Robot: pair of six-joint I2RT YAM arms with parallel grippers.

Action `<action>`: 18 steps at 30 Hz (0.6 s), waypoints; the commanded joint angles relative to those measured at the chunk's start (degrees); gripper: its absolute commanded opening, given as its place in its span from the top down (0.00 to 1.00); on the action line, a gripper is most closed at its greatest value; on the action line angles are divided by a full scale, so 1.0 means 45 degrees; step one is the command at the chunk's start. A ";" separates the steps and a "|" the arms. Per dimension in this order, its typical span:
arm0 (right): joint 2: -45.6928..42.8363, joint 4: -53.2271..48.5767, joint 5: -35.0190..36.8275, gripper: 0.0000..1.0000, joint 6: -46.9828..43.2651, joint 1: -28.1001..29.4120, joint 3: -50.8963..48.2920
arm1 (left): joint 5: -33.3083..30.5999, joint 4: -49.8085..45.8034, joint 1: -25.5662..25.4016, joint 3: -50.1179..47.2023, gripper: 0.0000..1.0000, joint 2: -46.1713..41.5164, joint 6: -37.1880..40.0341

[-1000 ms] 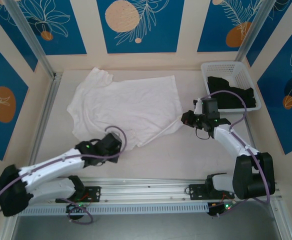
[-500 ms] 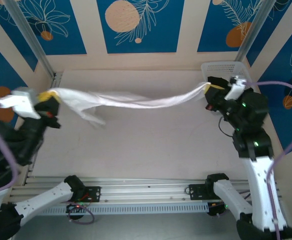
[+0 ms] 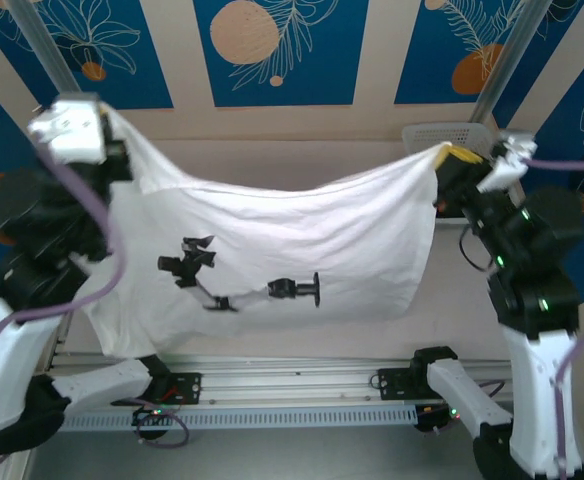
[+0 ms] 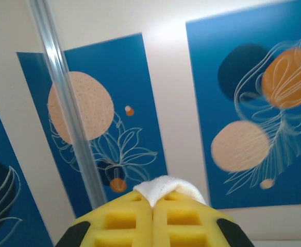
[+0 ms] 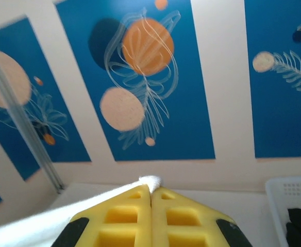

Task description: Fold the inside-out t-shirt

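Clenching on the t-shirt's (image 3: 292,240) upper corners, left hand (image 4: 153,198) and right hand (image 5: 150,189) hold it spread

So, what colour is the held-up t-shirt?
White t-shirt with a dark print, clearest in the top external view.

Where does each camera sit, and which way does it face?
Top external: above and behind, looking down at the table; both arms spread the t-shirt.
Left wrist: faces the blue wall panels; left gripper shut on the t-shirt.
Right wrist: faces the wall; right gripper shut on the t-shirt.
Shared: the white basket, top and right wrist.
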 commanded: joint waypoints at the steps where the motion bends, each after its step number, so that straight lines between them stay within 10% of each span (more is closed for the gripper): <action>1: 0.1988 0.1678 0.0634 1.00 -0.0791 -0.0176 -0.0290 | 0.1769 -0.1622 0.2775 0.1667 1.00 0.1951 -0.1731; 10: 0.5800 0.3272 -0.0453 1.00 -0.1140 -0.0323 0.0682 | 0.5018 -0.2458 0.5468 0.3121 1.00 0.5889 -0.3596; 18: 0.4793 0.2492 -0.0719 1.00 -0.1556 -0.0336 0.0670 | 0.6326 -0.2169 0.5781 0.2101 1.00 0.3697 -0.4172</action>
